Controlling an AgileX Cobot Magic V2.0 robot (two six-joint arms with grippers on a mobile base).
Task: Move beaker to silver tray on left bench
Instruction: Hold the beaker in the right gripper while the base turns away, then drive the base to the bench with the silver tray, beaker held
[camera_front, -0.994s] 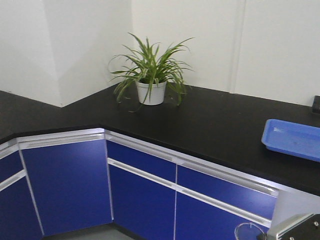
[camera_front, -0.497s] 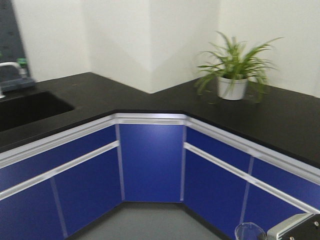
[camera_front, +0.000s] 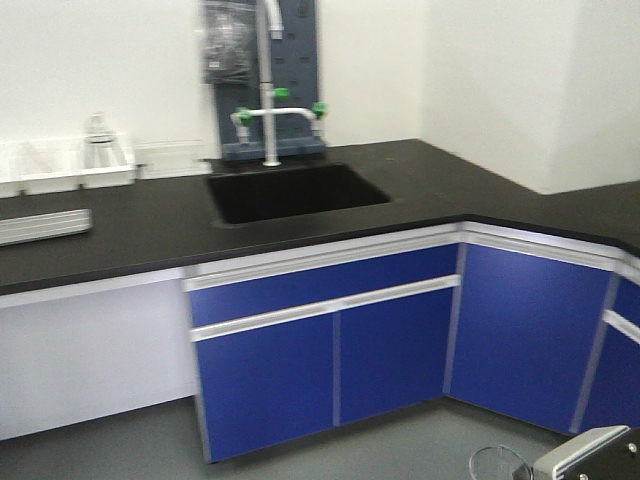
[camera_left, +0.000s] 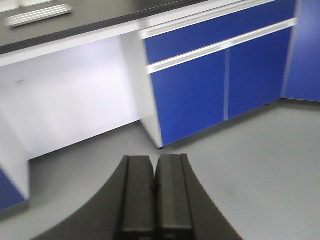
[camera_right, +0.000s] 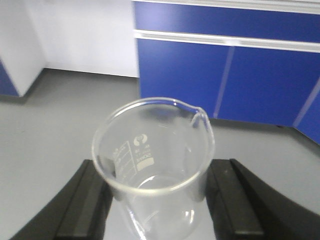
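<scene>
The beaker (camera_right: 152, 160), clear glass with white printed marks, stands upright between the black fingers of my right gripper (camera_right: 156, 200), which is shut on its sides above grey floor. Its rim (camera_front: 500, 463) also shows at the bottom right of the front view. The silver tray (camera_front: 42, 226), ridged and shiny, lies on the left bench (camera_front: 150, 225) at the far left edge of the front view. It also shows at the top left of the left wrist view as the silver tray (camera_left: 37, 15). My left gripper (camera_left: 156, 192) hangs over the floor, shut and empty.
A black sink (camera_front: 295, 192) with a tall faucet (camera_front: 268, 100) is set into the bench right of the tray. White bins (camera_front: 70, 165) with glassware stand against the wall behind the tray. Blue cabinet doors (camera_front: 330, 350) run below; the counter turns a corner at right.
The front view has swung left: the potted plant and blue tray are gone, and the sink, white bins and silver tray have come into view. The beaker stays in my right gripper.
</scene>
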